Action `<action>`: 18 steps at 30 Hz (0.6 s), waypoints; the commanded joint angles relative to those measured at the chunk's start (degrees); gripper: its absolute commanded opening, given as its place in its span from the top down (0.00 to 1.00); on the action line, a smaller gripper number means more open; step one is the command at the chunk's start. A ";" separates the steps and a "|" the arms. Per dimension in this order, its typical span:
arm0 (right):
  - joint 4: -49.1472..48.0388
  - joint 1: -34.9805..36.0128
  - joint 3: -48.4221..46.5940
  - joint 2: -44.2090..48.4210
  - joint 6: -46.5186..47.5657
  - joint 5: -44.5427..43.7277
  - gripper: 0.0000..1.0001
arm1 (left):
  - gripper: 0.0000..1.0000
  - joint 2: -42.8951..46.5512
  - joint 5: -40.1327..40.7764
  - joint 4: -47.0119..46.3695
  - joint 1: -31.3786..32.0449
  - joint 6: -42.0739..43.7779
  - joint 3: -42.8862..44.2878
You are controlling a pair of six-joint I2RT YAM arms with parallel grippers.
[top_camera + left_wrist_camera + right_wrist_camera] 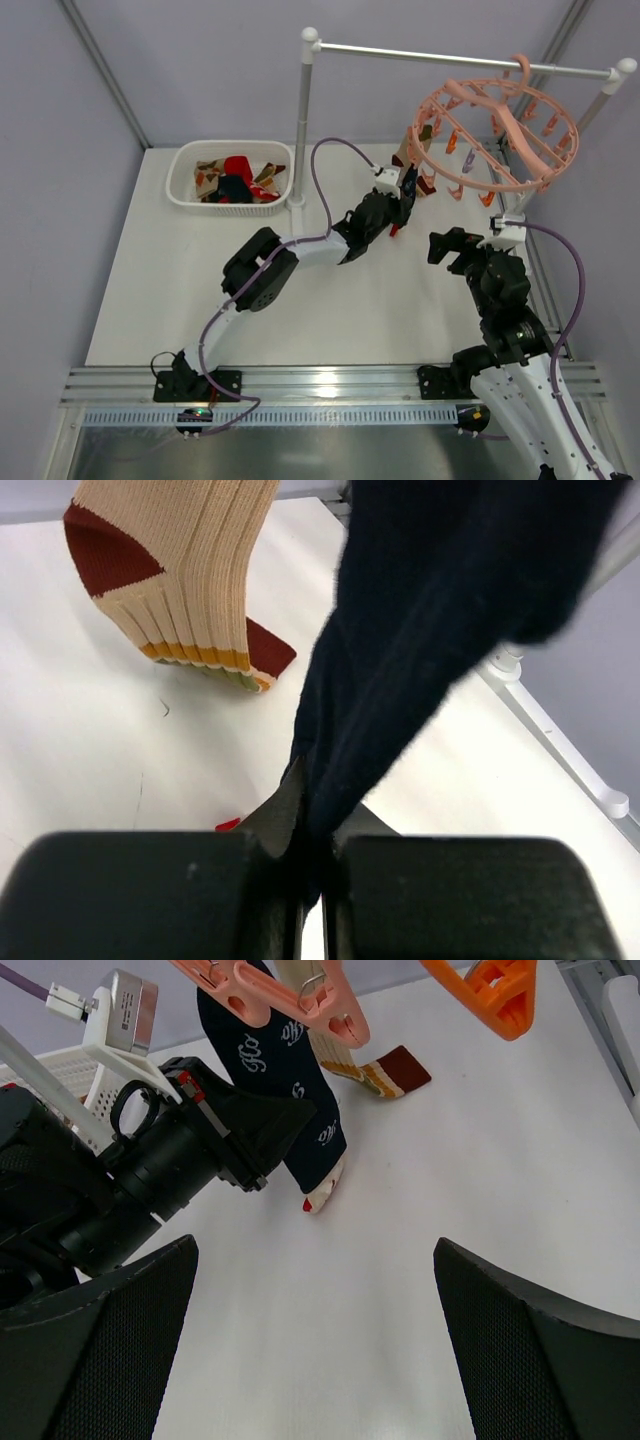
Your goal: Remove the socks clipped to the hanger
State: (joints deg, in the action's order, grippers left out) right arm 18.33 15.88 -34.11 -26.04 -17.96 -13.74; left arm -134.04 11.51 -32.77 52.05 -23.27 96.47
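Note:
The salmon-pink ring hanger (500, 125) hangs from the white rail at the back right. A dark navy sock (275, 1070) with white lettering hangs from one of its pegs, and a tan ribbed sock (185, 575) with red heel and toe hangs beside it. My left gripper (403, 200) is shut on the navy sock (400, 650), which runs up from between its jaws. My right gripper (445, 245) is open and empty, high over the table below the hanger; its fingers (90, 1350) frame bare table.
A white basket (185, 185) at the back left holds several loose socks. The white rail stand's post (302, 120) rises next to the basket. An orange peg (490, 995) dangles above the right gripper. The table's right edge rail (560, 750) is close.

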 commanded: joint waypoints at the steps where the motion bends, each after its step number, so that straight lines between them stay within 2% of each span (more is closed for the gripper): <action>1: -2.77 -0.41 0.01 -0.50 0.11 -0.24 0.00 | 1.00 3.68 2.20 -4.66 1.21 1.73 -3.36; 9: -3.21 -0.50 0.36 -2.87 1.08 -1.90 0.00 | 1.00 14.76 4.92 -8.09 4.54 3.40 -14.89; 13: -2.60 -0.50 0.09 -3.58 1.69 -2.70 0.00 | 1.00 20.82 8.61 -6.61 8.58 8.41 -18.76; 18: -1.55 -0.32 -0.17 2.13 2.48 -1.47 0.00 | 1.00 25.92 9.32 -1.51 11.05 7.63 -21.05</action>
State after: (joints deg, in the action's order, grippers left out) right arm 17.98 15.64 -33.82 -27.11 -16.64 -14.98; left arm -112.14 18.20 -35.31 62.04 -17.26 76.25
